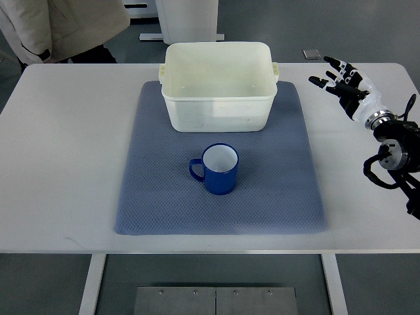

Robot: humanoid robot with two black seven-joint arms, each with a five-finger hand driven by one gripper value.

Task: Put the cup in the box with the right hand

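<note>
1. White smooth table (59, 164) carries a grey-blue woven mat (275, 190).
2. Blue round cup (220, 168), white inside, stands upright on the mat, handle leftward.
3. Cream rectangular plastic box (218, 105) just beyond it holds nothing.
4. Right hand (346, 84) hovers with fingers spread, holding nothing.

A blue mat (275, 197) covers the white table (59, 164); a person's coat (59, 26) perhaps behind.

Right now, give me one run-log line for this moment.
right hand: open, over table, clear of mat | cup: upright on mat, ungrasped | box: empty, behind cup
</note>
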